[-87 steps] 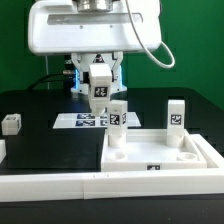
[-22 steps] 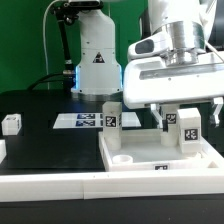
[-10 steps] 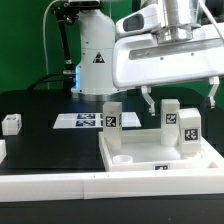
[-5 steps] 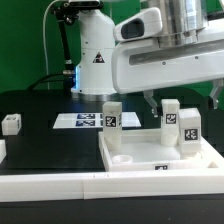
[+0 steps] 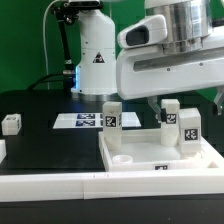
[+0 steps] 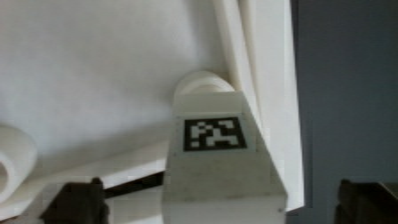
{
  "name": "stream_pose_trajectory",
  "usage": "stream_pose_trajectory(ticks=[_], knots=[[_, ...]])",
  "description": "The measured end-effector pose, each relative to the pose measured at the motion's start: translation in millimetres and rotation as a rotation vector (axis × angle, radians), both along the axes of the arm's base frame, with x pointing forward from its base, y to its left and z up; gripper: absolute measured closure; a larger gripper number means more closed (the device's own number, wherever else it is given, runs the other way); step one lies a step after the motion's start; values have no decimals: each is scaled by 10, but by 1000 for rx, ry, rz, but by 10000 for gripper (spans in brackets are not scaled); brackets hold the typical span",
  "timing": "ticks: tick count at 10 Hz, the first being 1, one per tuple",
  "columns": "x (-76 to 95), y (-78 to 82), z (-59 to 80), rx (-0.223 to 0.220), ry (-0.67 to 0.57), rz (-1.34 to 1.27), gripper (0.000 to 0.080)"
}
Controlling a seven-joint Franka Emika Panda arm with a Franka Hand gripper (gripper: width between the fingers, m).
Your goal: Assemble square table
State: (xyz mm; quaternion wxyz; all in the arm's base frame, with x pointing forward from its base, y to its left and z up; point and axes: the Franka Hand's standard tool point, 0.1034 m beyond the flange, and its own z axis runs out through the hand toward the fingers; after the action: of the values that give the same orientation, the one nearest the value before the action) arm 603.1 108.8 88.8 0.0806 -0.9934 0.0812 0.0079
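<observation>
the gripper hovers above the square table's slab, jaws apart on either side of an upright leg post, touching nothing. seated at the slab's corner, the post appears to stand unaided. a second leg post and a third leg post also stand upright on the slab.

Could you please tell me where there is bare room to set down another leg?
Bare worktop lies between the marker board and the rail, on the exterior view's left of the slab, whose middle is also free. It is crowded on the exterior view's right, where the open pincer hangs over two legs.
</observation>
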Motion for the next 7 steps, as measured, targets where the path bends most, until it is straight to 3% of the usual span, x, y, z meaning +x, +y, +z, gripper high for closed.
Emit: stream_pose_trajectory(ticks=[1, 4, 7], knots=[[-4, 3, -6, 0, 0, 0, 150], [0, -8, -7, 0, -1, -2, 509], [0, -9, -7, 0, -1, -2, 509]])
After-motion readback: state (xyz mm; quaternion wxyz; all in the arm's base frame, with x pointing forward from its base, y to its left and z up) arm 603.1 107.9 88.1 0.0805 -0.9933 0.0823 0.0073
